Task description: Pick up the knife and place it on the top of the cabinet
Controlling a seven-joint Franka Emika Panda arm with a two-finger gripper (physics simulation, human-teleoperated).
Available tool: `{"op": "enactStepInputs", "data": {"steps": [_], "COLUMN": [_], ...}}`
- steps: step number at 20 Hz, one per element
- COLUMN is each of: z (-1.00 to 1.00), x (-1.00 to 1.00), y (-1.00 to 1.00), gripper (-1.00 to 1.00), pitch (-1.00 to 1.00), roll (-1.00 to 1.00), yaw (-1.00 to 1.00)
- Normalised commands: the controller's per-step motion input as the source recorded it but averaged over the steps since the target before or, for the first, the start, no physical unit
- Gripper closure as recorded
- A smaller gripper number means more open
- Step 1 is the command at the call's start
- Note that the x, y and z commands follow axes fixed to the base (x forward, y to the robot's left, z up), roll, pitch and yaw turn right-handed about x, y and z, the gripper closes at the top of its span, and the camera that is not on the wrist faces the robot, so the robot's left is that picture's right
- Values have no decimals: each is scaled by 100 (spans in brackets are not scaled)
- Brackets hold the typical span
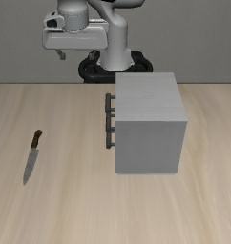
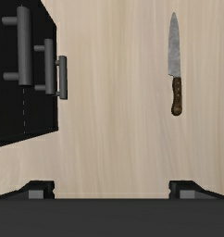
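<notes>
Knife [image 1: 31,157] [image 2: 176,65] lies flat on the table [image 1: 70,210], well apart from the cabinet [image 1: 151,119] [image 2: 17,83], out on the side that the cabinet's handles [image 1: 112,119] face. Its length runs roughly parallel to that handled front.

The gripper [image 1: 62,48] [image 2: 114,190] hangs high over the table with its fingers spread wide and nothing between them.

The step in hand looks like the approach. I would bring the hand over the brown handle [image 2: 177,95], close to where the blade begins, for balance. The wrist should turn so the fingers close across the handle's narrow width, then descend straight. After gripping, rise above the cabinet's top before crossing, so the handles are not struck.
</notes>
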Motion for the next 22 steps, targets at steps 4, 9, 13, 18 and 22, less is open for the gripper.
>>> {"op": "enactStepInputs", "data": {"steps": [4,9,13,18,22], "z": [0,0,0,0,-75], "x": [0,0,50,100,25], "y": [-100,-100,-50,0,0], "gripper": [-100,-100,-100,-100,-100], "pitch": [0,0,0,0,0], "roll": [0,0,0,0,0], "yaw": [0,0,0,0,0]}}
